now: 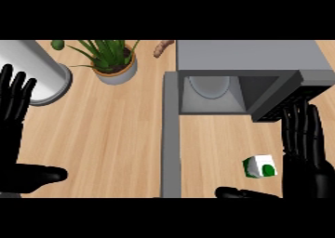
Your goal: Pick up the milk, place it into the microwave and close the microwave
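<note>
Right hand: I see my right hand (pixel 304 148) at the right side of the view, fingers straight and pointing toward the far side, thumb stretched out to the left along the near edge. It holds nothing.
Right hand to milk: the milk (pixel 259 166) stands on the table just left of my palm, in the space between thumb and fingers. I cannot tell whether the palm touches it.
Milk: a small white carton with green patches, sitting on the table near the right side, outside the microwave.
Right fingertips: they reach up to the microwave's control panel, which overlaps the fingertips in my view.
Microwave: the microwave (pixel 249 60) is a grey box at the far right of the table. Its cavity faces me and a pale round turntable (pixel 210 87) shows inside.
Table: light wood (pixel 108 135), with the microwave's open door running from near to far just left of the microwave.
Left hand: my left hand (pixel 9 116) rests at the left edge, fingers straight and up, thumb out to the right, holding nothing.
Far left: a white cylinder (pixel 34 69) lies behind the left hand's fingers.
Far middle: a potted plant (pixel 112 62) in a grey pot stands between the cylinder and the microwave.
</note>
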Motion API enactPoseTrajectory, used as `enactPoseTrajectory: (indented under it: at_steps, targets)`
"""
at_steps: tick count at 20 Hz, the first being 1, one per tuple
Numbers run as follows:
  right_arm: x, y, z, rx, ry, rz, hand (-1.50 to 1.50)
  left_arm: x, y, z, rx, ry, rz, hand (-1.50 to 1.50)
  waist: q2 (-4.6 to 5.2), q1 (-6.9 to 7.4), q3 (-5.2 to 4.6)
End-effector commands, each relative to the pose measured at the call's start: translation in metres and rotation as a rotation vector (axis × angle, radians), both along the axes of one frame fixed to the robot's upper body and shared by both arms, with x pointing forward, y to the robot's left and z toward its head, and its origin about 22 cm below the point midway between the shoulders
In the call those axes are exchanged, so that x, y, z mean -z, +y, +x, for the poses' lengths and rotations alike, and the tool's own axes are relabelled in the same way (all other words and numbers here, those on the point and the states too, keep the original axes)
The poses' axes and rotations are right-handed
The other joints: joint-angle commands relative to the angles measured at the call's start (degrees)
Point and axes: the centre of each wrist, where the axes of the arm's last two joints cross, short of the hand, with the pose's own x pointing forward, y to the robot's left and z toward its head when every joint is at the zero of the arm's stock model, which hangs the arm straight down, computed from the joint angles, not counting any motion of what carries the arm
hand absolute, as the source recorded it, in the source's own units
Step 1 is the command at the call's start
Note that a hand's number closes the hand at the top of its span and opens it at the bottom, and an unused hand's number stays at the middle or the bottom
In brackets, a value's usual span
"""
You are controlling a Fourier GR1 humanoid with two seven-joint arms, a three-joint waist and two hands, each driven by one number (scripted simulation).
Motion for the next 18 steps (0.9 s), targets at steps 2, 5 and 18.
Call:
enactPoseTrajectory:
  at_steps: [2, 5, 18]
  targets:
    - [0.015, 0.029, -0.026, -0.012, 0.008, 0.071, -1.50, 0.005, 0.024, -0.026, 0.034, 0.076, -0.038, -1.50, -0.15, 0.33, -0.05]
    - [0.005, 0.049, -0.042, -0.007, 0.007, 0.110, -1.50, 0.004, 0.030, -0.028, 0.003, 0.067, -0.041, -1.50, -0.12, 0.15, -0.07]
    - [0.044, 0.060, -0.039, 0.271, 0.003, -0.055, -1.50, 0.018, 0.025, -0.073, 0.005, 0.081, -0.038, -1.50, -0.06, 0.29, -0.07]
